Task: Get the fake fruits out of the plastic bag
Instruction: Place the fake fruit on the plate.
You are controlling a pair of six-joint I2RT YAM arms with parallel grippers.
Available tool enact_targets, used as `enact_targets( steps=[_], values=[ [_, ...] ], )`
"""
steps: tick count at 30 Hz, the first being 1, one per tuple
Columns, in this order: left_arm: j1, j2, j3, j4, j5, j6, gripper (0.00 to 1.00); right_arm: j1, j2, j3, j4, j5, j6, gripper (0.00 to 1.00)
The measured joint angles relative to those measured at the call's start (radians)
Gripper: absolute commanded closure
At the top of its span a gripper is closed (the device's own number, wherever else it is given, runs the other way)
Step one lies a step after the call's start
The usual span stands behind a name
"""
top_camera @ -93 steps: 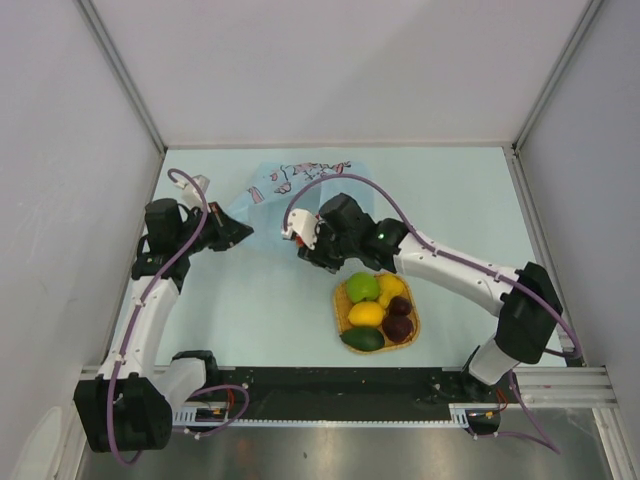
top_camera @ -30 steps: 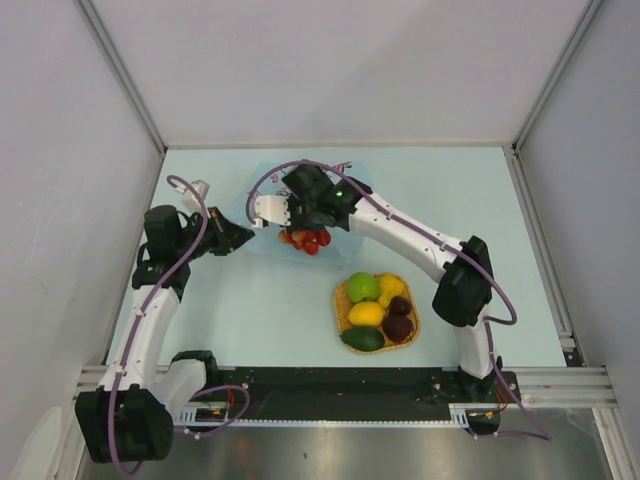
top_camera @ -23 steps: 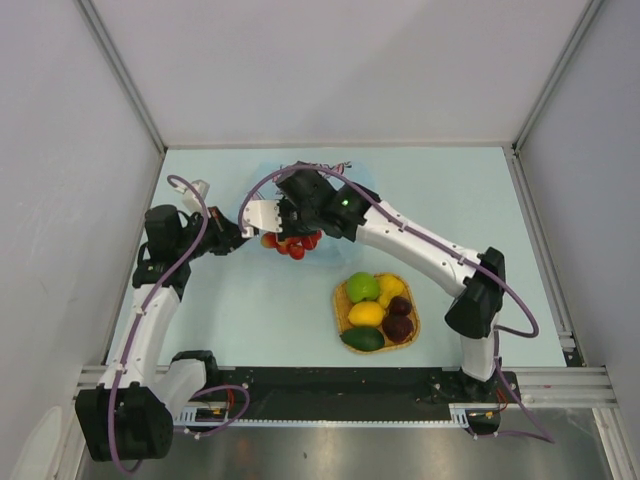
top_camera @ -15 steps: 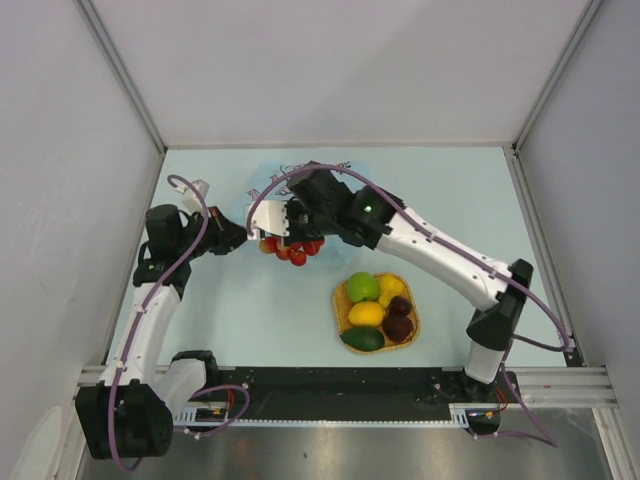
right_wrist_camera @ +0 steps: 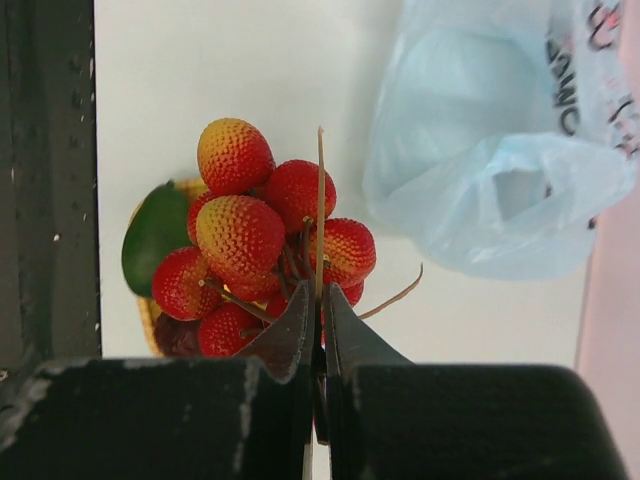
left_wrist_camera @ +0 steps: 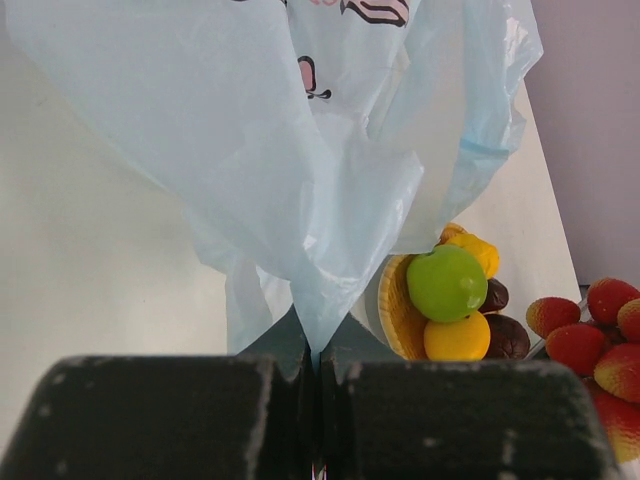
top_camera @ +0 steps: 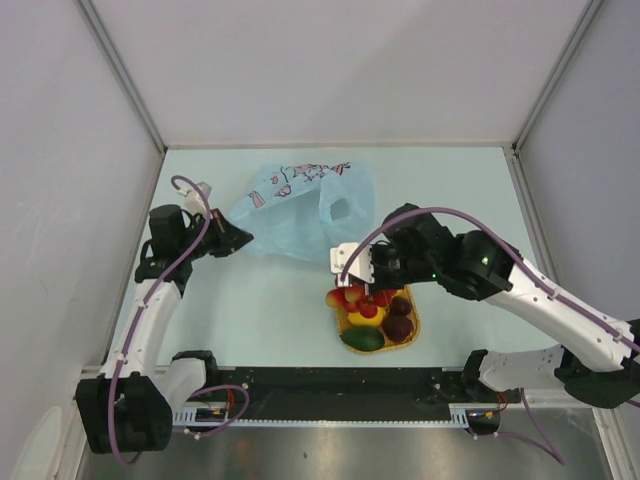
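Note:
The light-blue plastic bag (top_camera: 300, 212) lies at the back middle, its left corner pinched in my shut left gripper (top_camera: 243, 240); the bag also shows in the left wrist view (left_wrist_camera: 290, 150). My right gripper (top_camera: 360, 290) is shut on the stem of a bunch of small red bumpy fruits (right_wrist_camera: 260, 250) and holds it over the orange woven tray (top_camera: 411, 330). The bunch (top_camera: 362, 300) hides the green round fruit from above. In the tray lie the dark green oval fruit (top_camera: 362, 339) and a dark red fruit (top_camera: 399, 327). The left wrist view shows the green round fruit (left_wrist_camera: 446, 283).
White walls with metal posts close in the table on three sides. A black rail (top_camera: 340, 385) with the arm bases runs along the near edge. The right arm (top_camera: 540, 300) reaches across the right half of the table.
My right gripper has carried the red bunch from beside the bag to the right and nearer, over the tray. The bag now lies uncovered. The left gripper has kept its hold.

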Motion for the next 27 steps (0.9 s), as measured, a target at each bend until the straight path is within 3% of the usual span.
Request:
enact_targets(
  steps=[16, 27],
  values=[
    [0.000, 0.031, 0.010, -0.026, -0.003, 0.016, 1.00, -0.140, -0.111, -0.305, 0.019, -0.061, -0.007, 1.00],
    [0.000, 0.032, 0.014, -0.030, -0.004, 0.018, 1.00, -0.182, -0.130, -0.343, 0.067, -0.097, -0.036, 1.00]
  ],
)
